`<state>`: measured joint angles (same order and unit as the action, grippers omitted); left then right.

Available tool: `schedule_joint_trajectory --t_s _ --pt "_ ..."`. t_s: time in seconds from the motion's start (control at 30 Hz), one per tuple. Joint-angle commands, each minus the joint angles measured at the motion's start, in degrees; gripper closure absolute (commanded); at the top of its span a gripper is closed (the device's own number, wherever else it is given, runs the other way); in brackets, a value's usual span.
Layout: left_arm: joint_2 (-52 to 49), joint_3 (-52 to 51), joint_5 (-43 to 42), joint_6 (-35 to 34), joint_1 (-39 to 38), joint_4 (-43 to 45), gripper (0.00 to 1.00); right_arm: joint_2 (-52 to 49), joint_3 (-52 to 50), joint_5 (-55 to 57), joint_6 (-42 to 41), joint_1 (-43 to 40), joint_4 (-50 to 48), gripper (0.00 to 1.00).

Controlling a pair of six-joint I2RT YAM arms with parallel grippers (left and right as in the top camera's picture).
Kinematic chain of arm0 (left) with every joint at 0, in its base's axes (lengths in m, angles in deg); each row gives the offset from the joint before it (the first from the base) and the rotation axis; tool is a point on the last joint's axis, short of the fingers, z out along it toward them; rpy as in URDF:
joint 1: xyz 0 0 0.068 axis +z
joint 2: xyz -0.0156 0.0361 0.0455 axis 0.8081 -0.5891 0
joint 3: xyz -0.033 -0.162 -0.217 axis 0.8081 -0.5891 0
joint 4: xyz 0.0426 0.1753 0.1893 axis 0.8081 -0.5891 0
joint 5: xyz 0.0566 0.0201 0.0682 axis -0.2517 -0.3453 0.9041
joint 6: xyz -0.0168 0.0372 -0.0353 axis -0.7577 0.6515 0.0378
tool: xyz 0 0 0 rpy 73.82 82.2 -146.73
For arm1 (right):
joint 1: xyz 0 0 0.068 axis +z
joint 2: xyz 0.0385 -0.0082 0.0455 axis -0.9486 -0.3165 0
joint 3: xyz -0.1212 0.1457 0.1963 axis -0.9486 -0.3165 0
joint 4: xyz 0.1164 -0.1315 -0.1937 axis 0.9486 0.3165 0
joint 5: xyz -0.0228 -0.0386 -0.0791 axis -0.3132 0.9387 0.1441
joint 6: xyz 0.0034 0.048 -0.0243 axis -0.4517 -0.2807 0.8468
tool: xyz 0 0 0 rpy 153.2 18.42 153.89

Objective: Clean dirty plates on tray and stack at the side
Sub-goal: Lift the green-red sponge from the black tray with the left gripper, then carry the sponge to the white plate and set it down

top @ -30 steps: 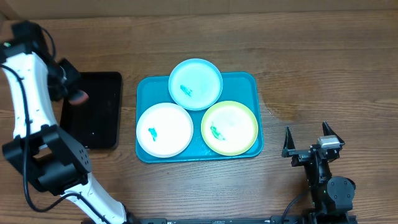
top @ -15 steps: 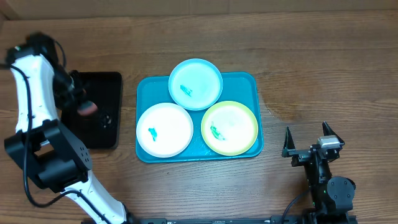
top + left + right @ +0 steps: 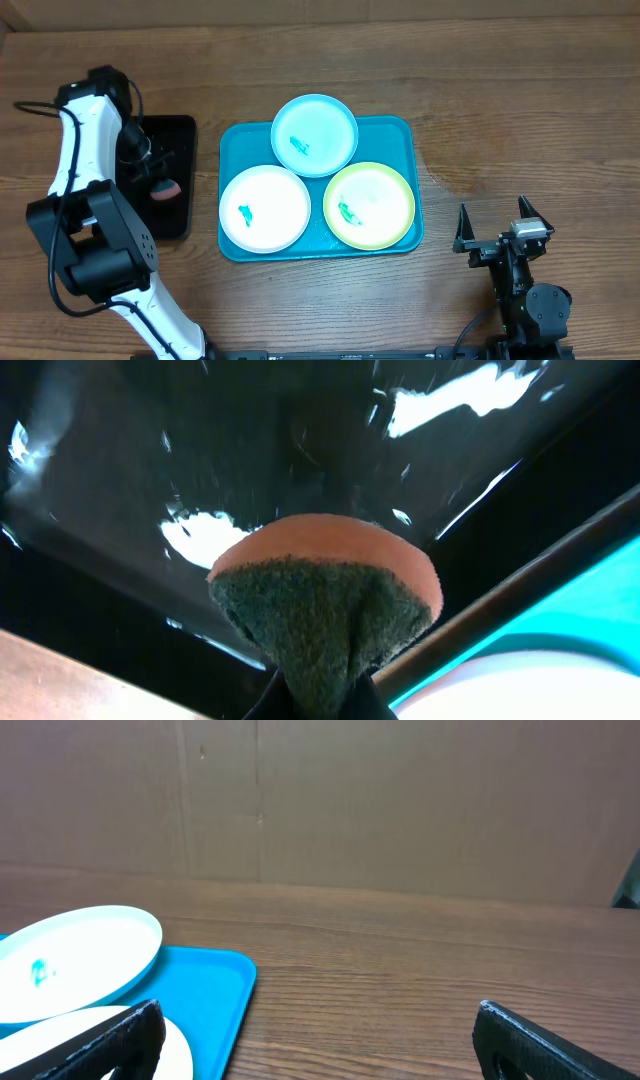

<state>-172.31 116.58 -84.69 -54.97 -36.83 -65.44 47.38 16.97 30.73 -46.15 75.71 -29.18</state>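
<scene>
Since the earlier frame the left arm has swung from the upper left corner down and to the right across the black tray (image 3: 172, 225), bringing the sponge (image 3: 166, 188) near that tray's right side. The plates and the right arm have not shifted.

The left tool (image 3: 155, 178) is clamped on the sponge, a pink-orange pad with a dark green scouring face, which hangs over the glossy black tray at the left of the overhead view. The right tool (image 3: 493, 225) stands wide open and empty at the lower right, above the bare desk (image 3: 500, 100).

The turquoise tray (image 3: 402, 130) lies at centre and holds all three plates. The cyan plate (image 3: 320, 125) is at top centre and reaches past the upper rim. The white plate (image 3: 270, 200) is at lower left and the yellow-green plate (image 3: 378, 200) at lower right. Each carries a small teal smear.
</scene>
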Motion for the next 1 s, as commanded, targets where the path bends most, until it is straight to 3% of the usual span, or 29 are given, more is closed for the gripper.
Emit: schedule_joint_trajectory --t_s 0.0,0.13,0.27,0.57,0.67,0.8,0.83,0.97 --pt "1.7 5.1 1.2 1.7 0.6 -3.1 0.96 0.5 -0.6 0.4 0.0 0.3 -0.3 0.0" --pt "2.8 15.8 0.4 2.1 0.6 -12.6 0.96 0.5 -0.6 0.4 0.0 0.3 -0.3 0.0" --pt "5.6 22.1 -6.5 4.3 -0.7 -18.9 0.96 0.5 -0.6 0.4 0.0 0.3 -0.3 0.0" --pt "8.6 16.1 -18.1 14.3 -11.0 -21.2 0.96 0.5 -0.6 0.4 0.0 0.3 -0.3 0.0" --pt "8.6 10.2 -19.6 14.4 -16.0 -17.6 0.96 0.5 -0.6 0.4 0.0 0.3 -0.3 0.0" --pt "8.6 -0.8 -19.7 13.0 -23.6 -6.3 0.96 0.5 -0.6 0.4 0.0 0.3 -0.3 0.0" --pt "8.6 -6.6 -19.7 11.8 -26.6 0.3 0.96 0.5 -0.6 0.4 0.0 0.3 -0.3 0.0" --pt "8.6 -14.6 -18.9 8.2 -29.9 10.4 0.96 0.5 -0.6 0.4 0.0 0.3 -0.3 0.0"
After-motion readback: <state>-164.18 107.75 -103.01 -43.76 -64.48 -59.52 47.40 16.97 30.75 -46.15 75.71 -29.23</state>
